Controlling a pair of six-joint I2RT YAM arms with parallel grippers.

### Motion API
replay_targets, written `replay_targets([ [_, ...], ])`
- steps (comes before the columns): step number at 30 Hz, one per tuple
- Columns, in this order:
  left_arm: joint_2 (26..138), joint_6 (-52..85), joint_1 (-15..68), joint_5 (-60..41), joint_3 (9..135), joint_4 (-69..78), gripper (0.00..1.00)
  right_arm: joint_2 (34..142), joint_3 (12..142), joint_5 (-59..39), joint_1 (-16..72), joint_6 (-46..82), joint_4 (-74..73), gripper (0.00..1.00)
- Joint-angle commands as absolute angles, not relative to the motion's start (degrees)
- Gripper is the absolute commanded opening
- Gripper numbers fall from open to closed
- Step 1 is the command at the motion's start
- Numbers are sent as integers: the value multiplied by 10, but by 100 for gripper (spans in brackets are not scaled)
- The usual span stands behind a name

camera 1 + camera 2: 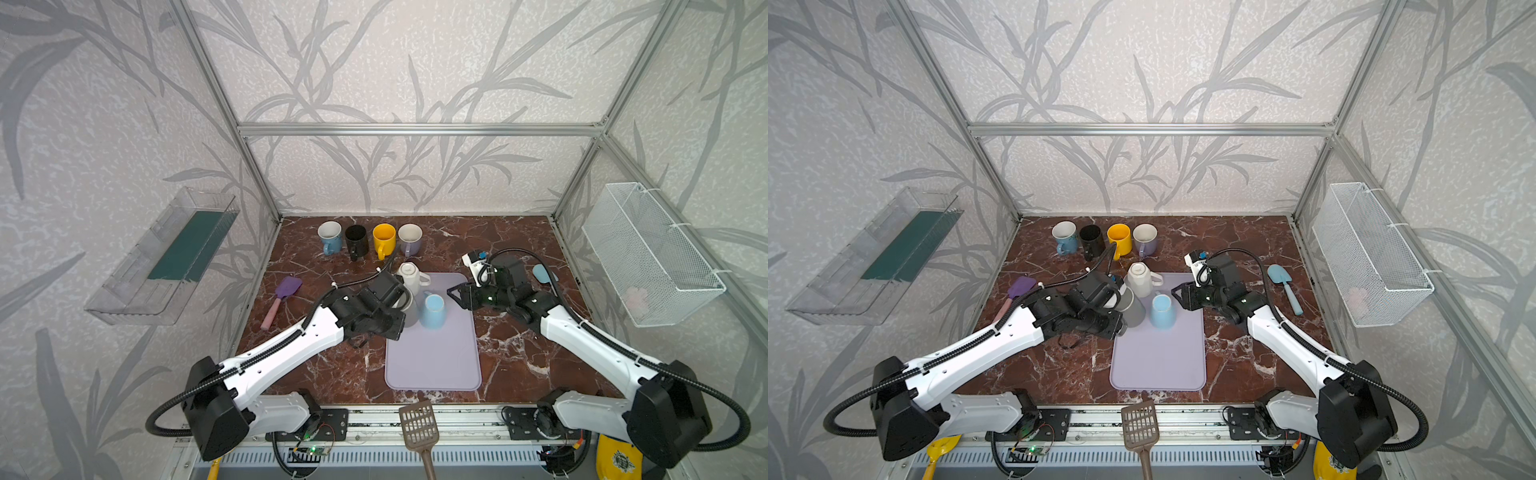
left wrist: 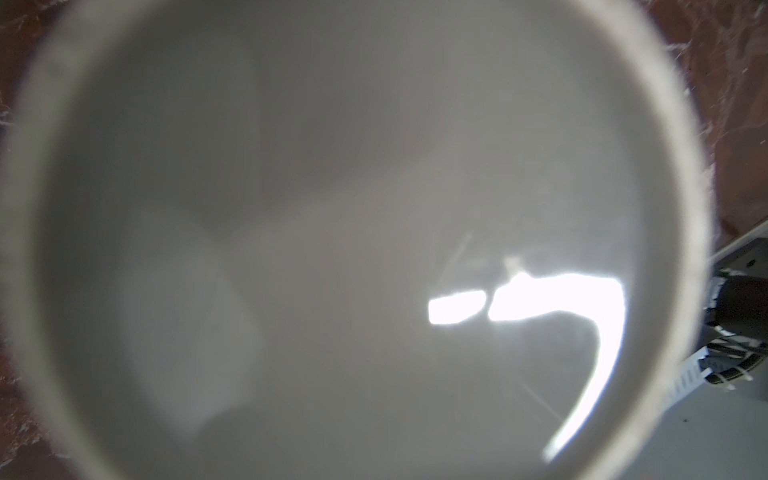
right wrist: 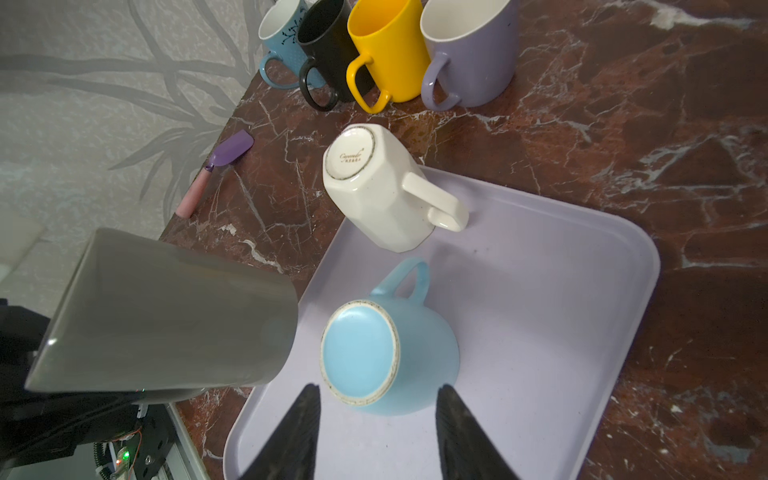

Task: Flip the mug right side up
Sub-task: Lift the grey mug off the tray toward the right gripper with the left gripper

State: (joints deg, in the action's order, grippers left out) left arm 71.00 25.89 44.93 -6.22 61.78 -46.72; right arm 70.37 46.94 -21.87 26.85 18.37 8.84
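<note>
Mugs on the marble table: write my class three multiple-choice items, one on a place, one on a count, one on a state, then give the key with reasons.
1. The light blue mug stands: A on the lavender mat; B on bare marble; C in the wire basket.
2. Upright back-row mugs number: A two; B four; C six.
3. The white mug is: A upright; B upside down; C stacked inside another mug.
Key: 1 A, the mat lies under it; 2 B, four open rims face up; 3 B, its stamped base faces up.
</note>
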Motion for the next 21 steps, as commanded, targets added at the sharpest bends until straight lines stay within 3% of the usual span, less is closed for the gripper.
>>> replay_targets([
  [1,672,247,425,-108,640,-401,0,688,460,-214,263,176,90,47],
  [12,681,219,347,-187,662,-325,0,683,467,-221,252,181,86,47],
  [21,716,262,278,-315,639,-122,0,679,442,-285,252,247,-9,47],
])
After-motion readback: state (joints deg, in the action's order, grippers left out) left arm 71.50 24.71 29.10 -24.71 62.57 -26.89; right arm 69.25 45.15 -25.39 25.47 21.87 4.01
